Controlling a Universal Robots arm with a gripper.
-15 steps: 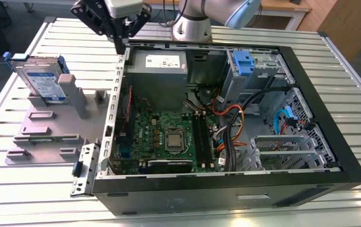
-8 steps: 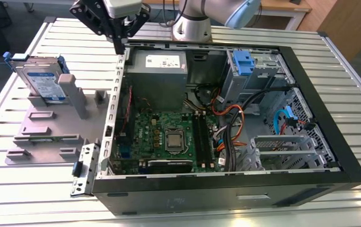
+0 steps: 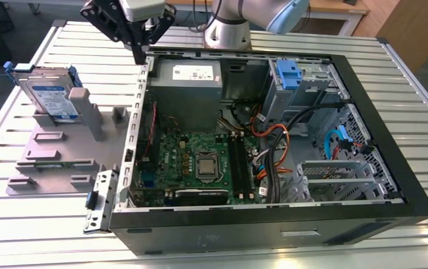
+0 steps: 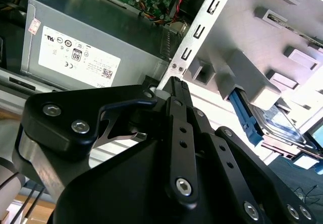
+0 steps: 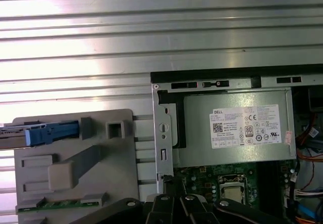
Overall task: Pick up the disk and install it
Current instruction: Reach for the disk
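Observation:
The disk, silver with a white-and-blue label and a blue side bracket, stands upright in a slot of the grey fixture at the exterior view's left. My gripper hangs over the far left corner of the open computer case, to the right of the disk and apart from it. Its fingers are shut together with nothing between them. In the second wrist view the fingertips point at the case's edge, and the disk lies beyond. In the first wrist view the disk is seen edge-on.
Inside the case a grey power-supply box sits at the far left, the green motherboard in the middle, and a drive bay with a blue latch at the far right. Cables run between them. A ribbed metal table lies below.

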